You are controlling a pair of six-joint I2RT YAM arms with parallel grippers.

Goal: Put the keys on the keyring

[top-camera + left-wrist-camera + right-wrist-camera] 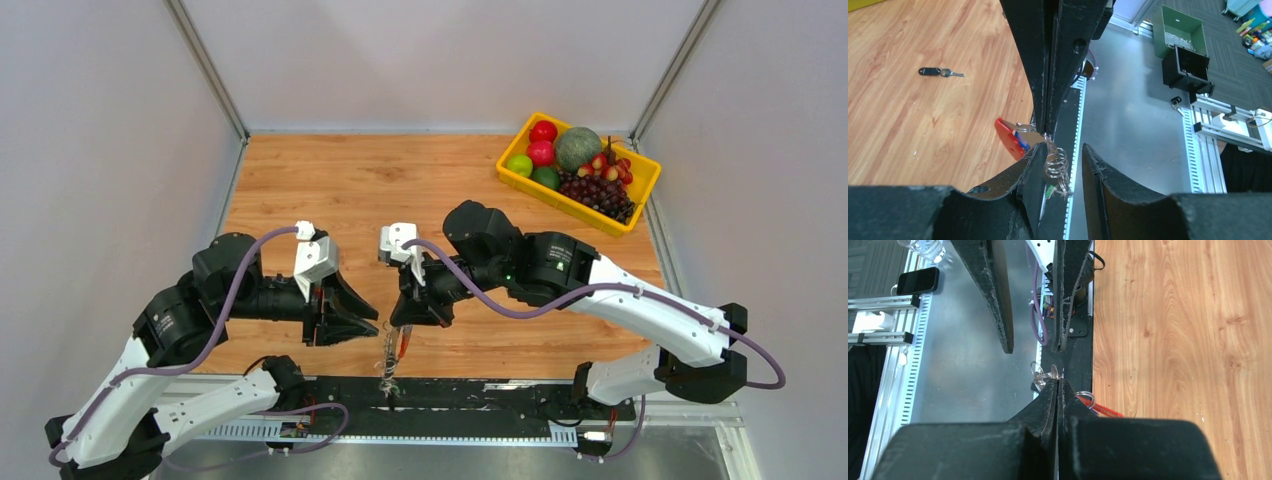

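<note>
My right gripper [1057, 381] is closed all the way, pinching the keyring [1007, 136] at its metal end. The red curved part hangs just beside my fingertips, in the air over the near edge of the worktop [923, 125]. A blue-headed key [1021, 143] sits against the red part. A coil of wire ring [1055, 162] dangles below the pinch, with what looks like a green key head under it.

My left gripper [1064, 152] is partly open and holds nothing. The coil hangs in the gap, close against one finger and apart from the other. A black key [941, 72] lies well apart on the wood, not yet on the ring.

The weak point, as I judge it, is how little my right gripper holds: a thin hold at the very tips, with everything else swinging free. If my left closes with the coil this far off centre, it may push the ring aside rather than catch it. That sideways push could twist the keyring out of the pinch. A drop here would likely land on the black base rail [480, 392] or the slotted metal beyond it, where a pickup would be awkward. My left fingers are also very near my right fingertips, so a hasty close could strike them and jar the hold.
</note>
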